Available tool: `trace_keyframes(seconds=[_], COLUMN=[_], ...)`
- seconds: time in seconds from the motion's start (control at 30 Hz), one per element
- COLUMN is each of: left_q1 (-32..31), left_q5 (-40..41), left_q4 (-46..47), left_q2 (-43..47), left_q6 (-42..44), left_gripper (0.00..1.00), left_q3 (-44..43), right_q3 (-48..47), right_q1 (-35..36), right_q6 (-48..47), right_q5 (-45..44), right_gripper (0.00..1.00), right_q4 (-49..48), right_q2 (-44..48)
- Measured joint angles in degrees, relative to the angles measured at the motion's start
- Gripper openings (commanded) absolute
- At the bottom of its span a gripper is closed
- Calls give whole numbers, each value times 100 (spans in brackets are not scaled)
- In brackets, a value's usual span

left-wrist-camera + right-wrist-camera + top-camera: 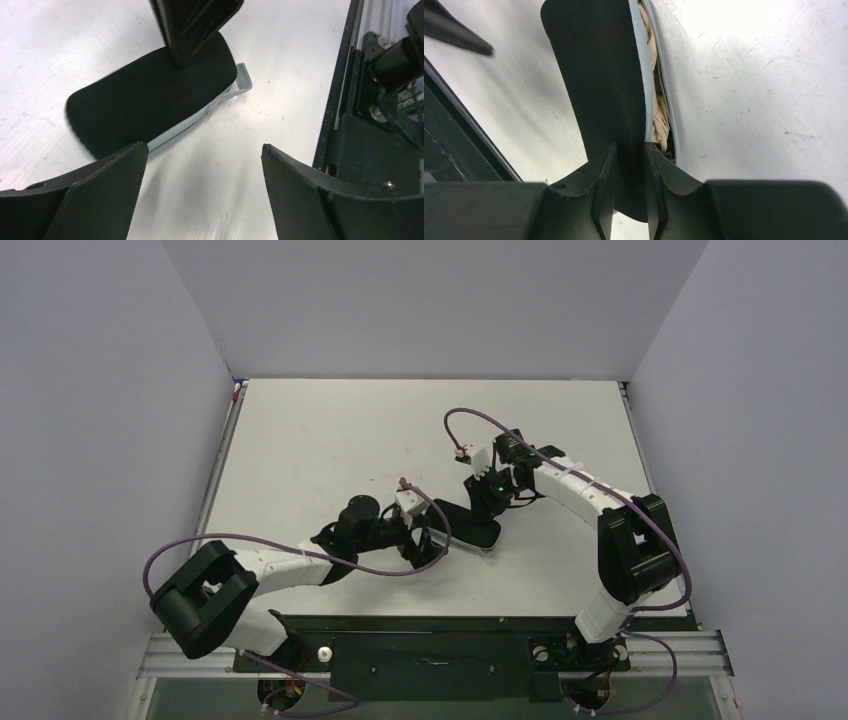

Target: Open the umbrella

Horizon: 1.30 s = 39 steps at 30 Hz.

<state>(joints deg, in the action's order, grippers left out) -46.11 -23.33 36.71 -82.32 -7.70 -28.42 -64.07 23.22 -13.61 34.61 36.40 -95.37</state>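
A black oblong pouch (466, 524) with a pale grey rim lies in the middle of the table. It also shows in the left wrist view (145, 100). My right gripper (630, 155) is slightly open over the pouch's black upper flap (596, 75) at one end and holds nothing. Through the gap under the flap, peach-tan folded fabric of the umbrella (658, 112) shows inside the pouch. The rest of the umbrella is hidden. My left gripper (205, 165) is open and empty, low over the bare table just beside the pouch's near-left end (428, 536).
The black frame rail (340, 100) runs along the table's near edge, close to my left gripper. White walls (120, 390) enclose the table on the left, the back and the right. Purple cables (300, 540) loop off both wrists.
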Motion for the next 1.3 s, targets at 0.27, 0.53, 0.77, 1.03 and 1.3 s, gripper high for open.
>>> trace_keyframes(seconds=[0.27,0.53,0.77,1.03,1.3], left_q1=[787,1722,1882,1843,1403], left_q5=[-76,295,356,367,317], left_q4=[-1224,-1768,-1871,-1683,-1738], left_q2=[1416,1438,748,-179,-514], left_q6=[-133,-487,-874,-1353,-1484], left_gripper=[89,85,81,79,71], left_q3=[44,31,-282,-846,-999], right_q3=[-538,-442,-232,498,533], right_q1=[28,337,833,1790,1845], right_q6=[-739,-1139,-1296,-1126,-1080], right_q5=[210,608,804,708,511], right_gripper=[27,22,21,23,29], right_q4=[754,1128,1237,903,763], right_q2=[28,282,575,1054,1143])
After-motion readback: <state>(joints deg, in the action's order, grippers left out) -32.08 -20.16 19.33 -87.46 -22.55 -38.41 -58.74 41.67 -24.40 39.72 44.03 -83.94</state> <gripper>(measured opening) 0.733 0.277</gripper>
